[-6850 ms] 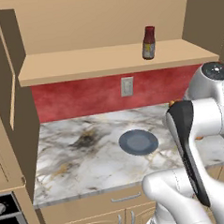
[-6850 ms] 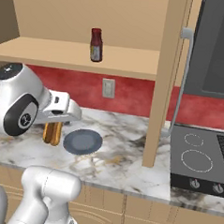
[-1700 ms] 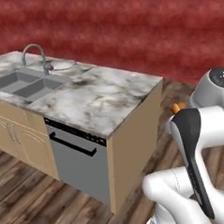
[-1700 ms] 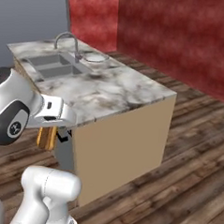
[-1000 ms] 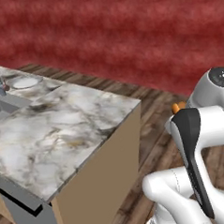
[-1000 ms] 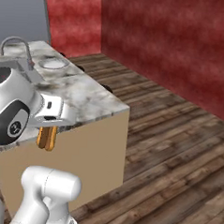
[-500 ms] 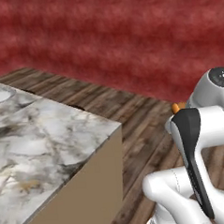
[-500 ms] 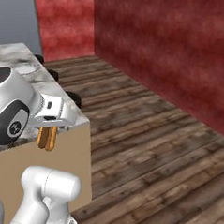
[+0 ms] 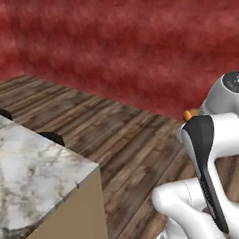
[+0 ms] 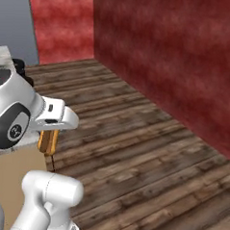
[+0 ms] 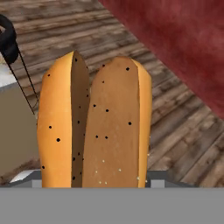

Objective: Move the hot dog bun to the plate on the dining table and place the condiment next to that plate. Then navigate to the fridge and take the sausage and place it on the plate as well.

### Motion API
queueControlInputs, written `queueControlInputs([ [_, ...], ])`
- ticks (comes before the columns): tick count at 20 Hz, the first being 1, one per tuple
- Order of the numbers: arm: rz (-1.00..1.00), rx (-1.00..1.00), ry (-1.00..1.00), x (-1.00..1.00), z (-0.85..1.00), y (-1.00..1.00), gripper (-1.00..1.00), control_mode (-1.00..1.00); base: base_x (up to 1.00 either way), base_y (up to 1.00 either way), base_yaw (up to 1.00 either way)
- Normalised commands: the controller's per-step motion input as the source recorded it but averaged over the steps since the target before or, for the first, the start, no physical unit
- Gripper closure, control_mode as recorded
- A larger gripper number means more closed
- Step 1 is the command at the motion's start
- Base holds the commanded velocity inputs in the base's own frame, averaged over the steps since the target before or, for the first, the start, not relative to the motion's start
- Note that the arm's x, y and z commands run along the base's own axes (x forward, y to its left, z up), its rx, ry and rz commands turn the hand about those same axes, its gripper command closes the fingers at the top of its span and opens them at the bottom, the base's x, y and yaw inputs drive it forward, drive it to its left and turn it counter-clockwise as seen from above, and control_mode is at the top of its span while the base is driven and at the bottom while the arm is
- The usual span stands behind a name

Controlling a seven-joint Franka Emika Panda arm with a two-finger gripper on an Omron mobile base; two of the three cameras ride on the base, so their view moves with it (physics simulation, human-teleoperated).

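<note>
Red wall [image 9: 137, 45] covers the upper part of both base views, and we see brown wooden floor [image 10: 148, 157] spreading below it. At the lower left of the left base view, the veined marble corner of the dining table [image 9: 29, 167] juts in over its tan side panel, with black stools [image 9: 51, 137] just beyond its far edge. Our gripper [image 10: 48, 143] hangs under the white hand at the left of the right base view, clamped on the hot dog bun [image 11: 94, 124]. In the hand view the bun stands upright in the centre of the frame, split lengthwise into two orange-brown halves flecked with dark specks, above the floor.
</note>
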Motion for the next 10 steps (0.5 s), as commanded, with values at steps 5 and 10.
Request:
queueControlInputs([
  [5,0.00,0.00,0.00,0.00,0.00,0.00,1.00,1.00,0.99,-0.76,0.25],
  [10,0.00,0.00,0.00,0.00,0.00,0.00,1.00,1.00,1.00,-0.63,0.29],
])
